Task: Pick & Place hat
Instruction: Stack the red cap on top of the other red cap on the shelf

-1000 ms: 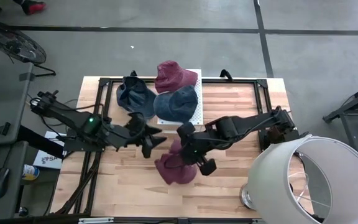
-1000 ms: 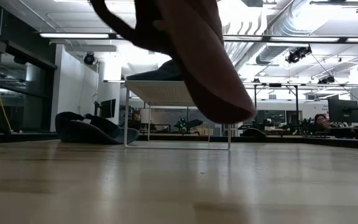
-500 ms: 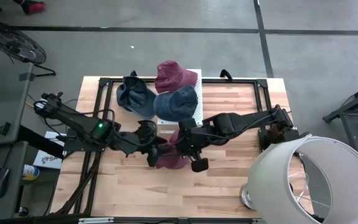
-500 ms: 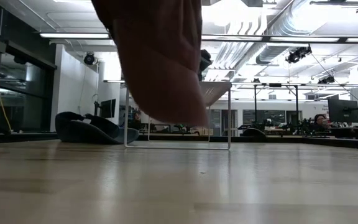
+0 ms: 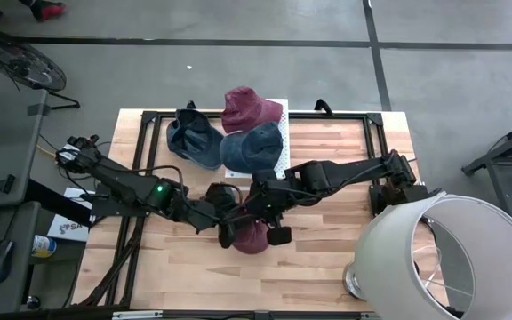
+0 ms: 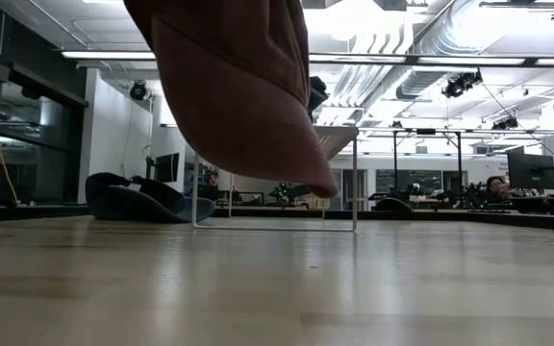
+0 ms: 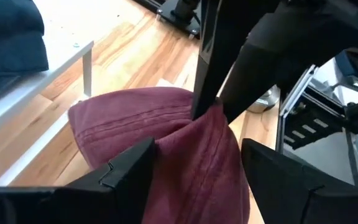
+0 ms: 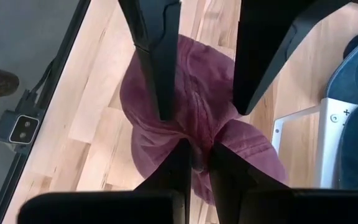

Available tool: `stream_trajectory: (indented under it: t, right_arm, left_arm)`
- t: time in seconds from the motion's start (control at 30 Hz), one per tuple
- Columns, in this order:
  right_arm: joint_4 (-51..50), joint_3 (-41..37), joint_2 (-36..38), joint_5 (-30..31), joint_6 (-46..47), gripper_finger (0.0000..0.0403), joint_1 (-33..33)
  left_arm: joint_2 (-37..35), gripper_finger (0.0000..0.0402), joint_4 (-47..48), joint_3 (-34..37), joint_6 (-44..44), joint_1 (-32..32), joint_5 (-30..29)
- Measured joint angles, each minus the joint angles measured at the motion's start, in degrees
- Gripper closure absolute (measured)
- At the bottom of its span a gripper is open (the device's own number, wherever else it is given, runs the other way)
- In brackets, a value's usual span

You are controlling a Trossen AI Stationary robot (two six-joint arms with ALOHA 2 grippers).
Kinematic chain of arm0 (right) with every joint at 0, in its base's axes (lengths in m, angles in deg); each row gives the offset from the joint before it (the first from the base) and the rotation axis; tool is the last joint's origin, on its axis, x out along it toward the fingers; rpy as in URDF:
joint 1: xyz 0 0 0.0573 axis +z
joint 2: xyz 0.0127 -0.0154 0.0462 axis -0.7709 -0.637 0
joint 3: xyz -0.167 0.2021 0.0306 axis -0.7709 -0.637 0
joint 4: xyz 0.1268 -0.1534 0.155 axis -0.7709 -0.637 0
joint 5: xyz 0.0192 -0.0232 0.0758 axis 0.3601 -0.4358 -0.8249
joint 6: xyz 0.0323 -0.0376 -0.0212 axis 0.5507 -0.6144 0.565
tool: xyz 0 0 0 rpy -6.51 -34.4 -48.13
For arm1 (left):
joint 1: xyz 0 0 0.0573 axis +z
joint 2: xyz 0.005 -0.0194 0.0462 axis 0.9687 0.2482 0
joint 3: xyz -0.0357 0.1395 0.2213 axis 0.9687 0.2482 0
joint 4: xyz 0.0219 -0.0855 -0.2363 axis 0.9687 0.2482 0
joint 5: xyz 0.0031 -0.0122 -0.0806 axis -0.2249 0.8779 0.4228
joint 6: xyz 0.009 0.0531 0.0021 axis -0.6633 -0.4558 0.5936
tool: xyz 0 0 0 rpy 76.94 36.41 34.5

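Since the earlier frames the left arm has reached further in toward the table's middle, and the maroon hat [image 5: 253,236] has stayed roughly where it was, so the two grippers now meet over it. The right gripper [image 8: 196,155] is pinched tight on a fold of the hat's cloth, and the low view shows the hat hanging clear above the wooden table [image 5: 327,258], so the pick is done and the hat is airborne. The left gripper [image 7: 194,163] has its fingers spread wide, one on each side of the bunched cloth just below the right gripper's pinch; in the left wrist view the cloth lies between them, but I cannot tell whether they touch it. It reads as a handover or a two-handed reshaping about to happen, though that is a judgement only. At the far side of the table stands a white rack [image 5: 278,164] with a dark blue hat [image 5: 252,149] lying on it, a second maroon hat [image 5: 249,108] at its far edge and another dark blue hat [image 5: 192,138] just beside it on the left. These look like hats already placed, so the task seems partly done. For the carried hat the placing is still left: it has to travel from the middle of the table to the rack and be let go. A large white lampshade [image 5: 452,258] stands at the right front corner, well apart from the work.
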Motion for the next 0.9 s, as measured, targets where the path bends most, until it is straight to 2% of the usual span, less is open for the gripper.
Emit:
stream_trajectory:
  t: [0.3,0.9]
  right_arm:
    - [1.25,0.00,-0.65,-0.68,0.47,0.0373,0.00]
    - [5.21,0.00,-1.84,-3.05,1.25,0.0373,-0.87]
  left_arm:
    - [-0.04,0.0163,-0.04,0.02,-4.04,0.00,-0.14]
    - [1.99,0.0164,-0.06,0.03,-4.02,0.02,2.46]
